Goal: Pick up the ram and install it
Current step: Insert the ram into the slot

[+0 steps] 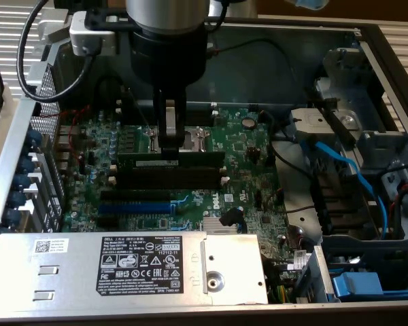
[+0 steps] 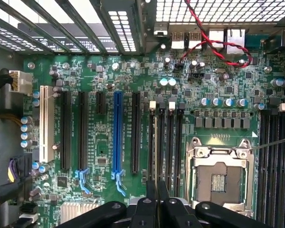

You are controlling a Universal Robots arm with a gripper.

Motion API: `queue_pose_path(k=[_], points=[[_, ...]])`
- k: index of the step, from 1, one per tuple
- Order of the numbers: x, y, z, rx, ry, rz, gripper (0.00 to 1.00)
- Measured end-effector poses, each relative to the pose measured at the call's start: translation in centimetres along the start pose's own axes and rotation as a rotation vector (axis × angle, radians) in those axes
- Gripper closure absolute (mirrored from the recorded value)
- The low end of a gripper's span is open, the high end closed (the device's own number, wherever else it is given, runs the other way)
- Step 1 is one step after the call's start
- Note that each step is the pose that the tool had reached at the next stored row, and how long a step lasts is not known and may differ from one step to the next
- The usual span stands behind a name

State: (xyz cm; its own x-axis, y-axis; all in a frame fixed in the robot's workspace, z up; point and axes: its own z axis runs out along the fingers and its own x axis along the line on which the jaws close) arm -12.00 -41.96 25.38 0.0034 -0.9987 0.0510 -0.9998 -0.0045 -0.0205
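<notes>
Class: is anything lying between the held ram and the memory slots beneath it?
Nothing visible does. The gripper holds the ram edge-down right at the black memory slots, and no cable or part crosses between them.

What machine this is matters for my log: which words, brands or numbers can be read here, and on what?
"DELL": black label on the power supply.
Rest of that label: too small to read.
White barcode sticker: too small to read.
"DELL": logo on the motherboard.
Other print on the motherboard and the ram: too small to read.
</notes>
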Motion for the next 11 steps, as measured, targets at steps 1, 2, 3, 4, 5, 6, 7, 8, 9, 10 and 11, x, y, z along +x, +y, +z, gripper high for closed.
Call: queue_pose_path(k=[1,2,3,4,5,6,7,8,9,10,11], points=[[0.00,0.00,0.02,0.0000,0.0001,0.000,0.88],[0.00,0.01,0.06,0.0000,0.0000,0.000,0.88],[0.04,0.01,0.16,0.0000,0.0000,0.000,0.88],[0.05,0.02,0.27,-0.0001,-0.0004,0.002,0.88],[0.06,0.02,0.31,-0.0003,-0.0005,0.003,0.88],[0.19,0.01,0.34,-0.0003,-0.0020,0.005,0.88],[0.27,0.02,0.38,-0.0004,-0.0034,0.010,0.88],[0.27,0.02,0.40,-0.0008,-0.0035,0.015,0.88],[0.28,0.02,0.43,-0.0009,-0.0035,0.017,0.88],[0.28,0.02,0.46,-0.0009,-0.0035,0.017,0.88],[0.27,0.02,0.53,-0.0008,-0.0036,0.017,0.88]])
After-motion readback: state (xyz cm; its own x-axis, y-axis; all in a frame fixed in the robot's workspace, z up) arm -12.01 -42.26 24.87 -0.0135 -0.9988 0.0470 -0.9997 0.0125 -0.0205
